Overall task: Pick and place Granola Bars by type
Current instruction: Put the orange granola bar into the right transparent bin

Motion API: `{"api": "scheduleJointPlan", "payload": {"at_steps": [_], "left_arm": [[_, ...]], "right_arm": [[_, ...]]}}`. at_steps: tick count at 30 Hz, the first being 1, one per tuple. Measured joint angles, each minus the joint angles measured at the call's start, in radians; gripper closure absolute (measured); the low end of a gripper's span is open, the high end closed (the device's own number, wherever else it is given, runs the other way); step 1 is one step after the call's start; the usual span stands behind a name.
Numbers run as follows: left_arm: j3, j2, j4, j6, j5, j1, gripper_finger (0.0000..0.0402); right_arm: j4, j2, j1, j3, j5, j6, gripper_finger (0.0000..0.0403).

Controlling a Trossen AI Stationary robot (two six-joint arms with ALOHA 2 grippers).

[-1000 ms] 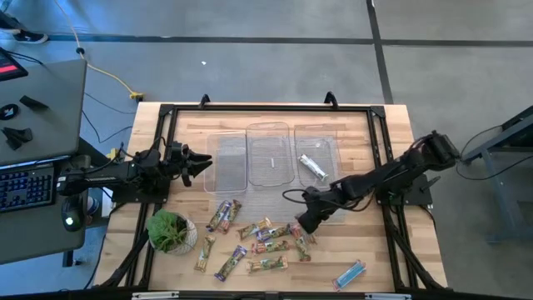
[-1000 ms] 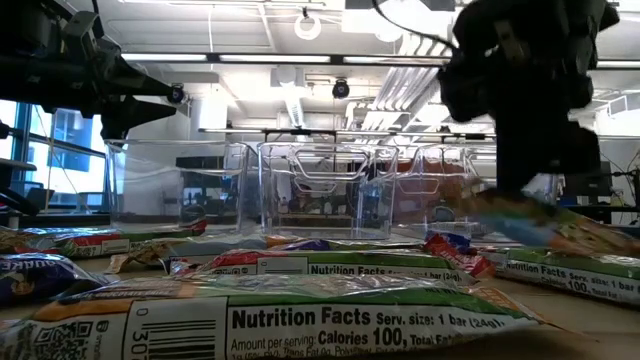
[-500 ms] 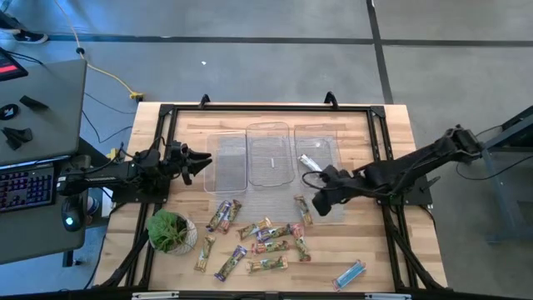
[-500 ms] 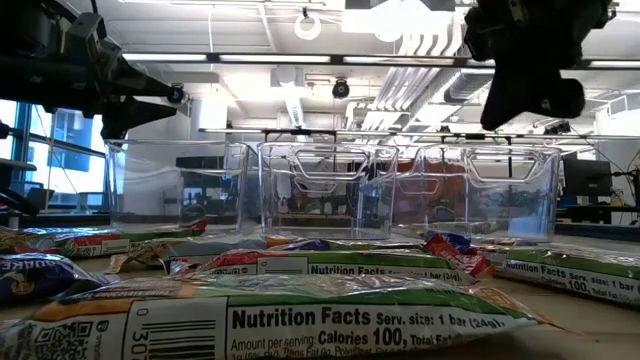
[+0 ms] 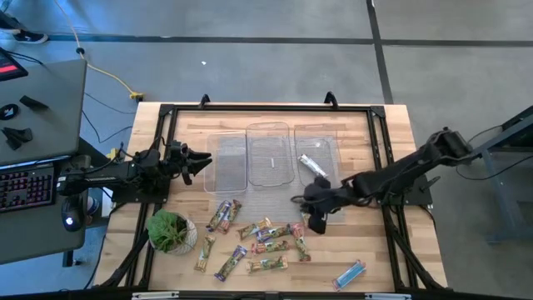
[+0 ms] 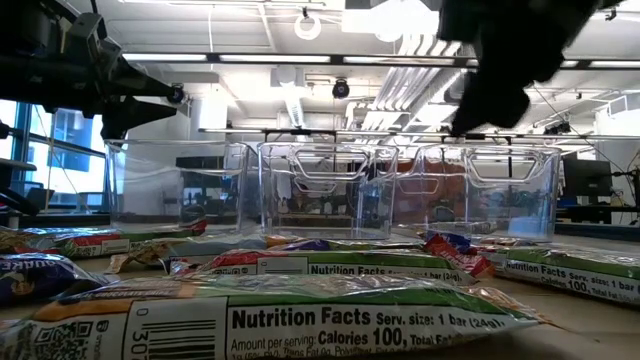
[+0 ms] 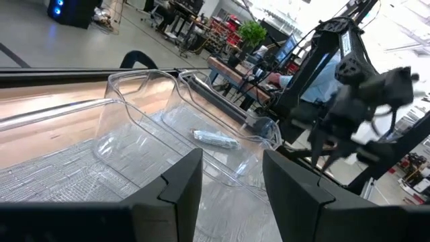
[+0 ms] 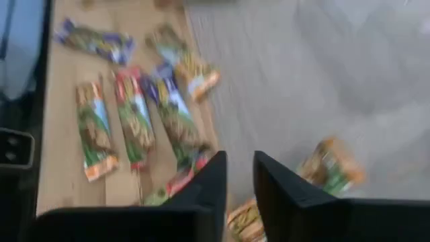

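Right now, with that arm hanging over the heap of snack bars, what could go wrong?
1. The granola bars lie crowded and overlapping, so the right tool above them might pinch two at once, or the wrong type.
2. The right arm reaches past the near corner of the right tray; a low sweep might knock that tray askew.
3. The blue bar lies close to the table's front edge, so a nudge might send it off.

Overhead, table-level and two wrist views.
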Motion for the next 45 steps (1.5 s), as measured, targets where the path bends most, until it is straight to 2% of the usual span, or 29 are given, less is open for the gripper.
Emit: {"api": "scheduleJointPlan", "payload": {"at_steps": [8, 16, 22, 27, 32, 41, 45], "left_arm": [[0.0, 0.0, 0.0, 0.0, 0.0, 0.0, 0.0253], [0.0, 0.0, 0.0, 0.0, 0.001, 0.0, 0.0253], [0.0, 0.0, 0.0, 0.0, 0.014, 0.0, 0.0253], [0.0, 0.0, 0.0, 0.0, 0.014, 0.0, 0.0253], [0.0, 0.0, 0.0, 0.0, 0.014, 0.0, 0.0253], [0.0, 0.0, 0.002, -0.003, -0.005, 0.0, 0.0253], [0.0, 0.0, 0.003, -0.003, -0.016, 0.0, 0.0253]], "right_arm": [[-0.003, 0.165, 0.045, 0.0, -0.075, 0.247, 0.0241], [-0.005, 0.231, 0.027, 0.002, 0.014, 0.414, 0.0186], [-0.009, 0.235, 0.02, 0.002, 0.044, 0.436, 0.0181], [-0.011, 0.214, -0.007, 0.001, -0.086, 0.421, 0.0182], [-0.053, 0.188, -0.027, 0.0, -0.131, 0.435, 0.0191], [-0.128, 0.177, -0.025, -0.001, -0.141, 0.415, 0.0205], [-0.206, 0.177, -0.024, -0.001, -0.044, 0.413, 0.0209]]}}
